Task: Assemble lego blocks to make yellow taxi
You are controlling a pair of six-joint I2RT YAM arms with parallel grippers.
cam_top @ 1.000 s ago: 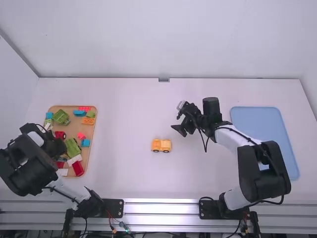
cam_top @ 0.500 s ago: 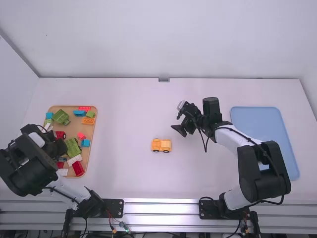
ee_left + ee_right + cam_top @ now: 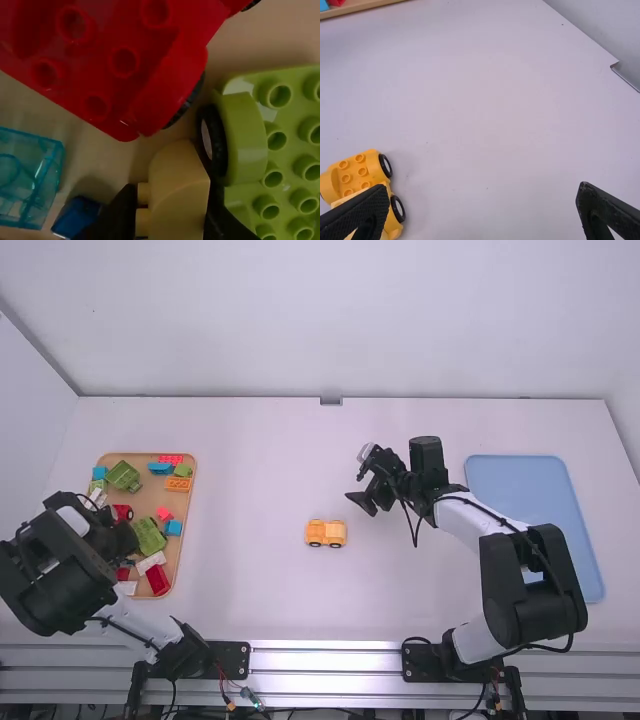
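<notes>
Tan tray (image 3: 143, 502): yellow block (image 3: 177, 195) hemmed in by red car base (image 3: 120, 60) and green car base (image 3: 272, 150)
Left claw (image 3: 112, 535): angled over tray, yellow block pinched
Yellow car (image 3: 326, 532): parked mid-table
Right claw (image 3: 356, 480): held nearby, spread wide

Text: none legible | labels: none legible | brands: none legible | numbers: none legible | signs: none legible

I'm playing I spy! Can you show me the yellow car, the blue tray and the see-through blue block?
Yellow car (image 3: 326, 532): high view, middle of its body.
Blue tray (image 3: 515, 480): high view, bare surface near its far edge.
See-through blue block (image 3: 25, 197): left wrist view, its side.
</notes>
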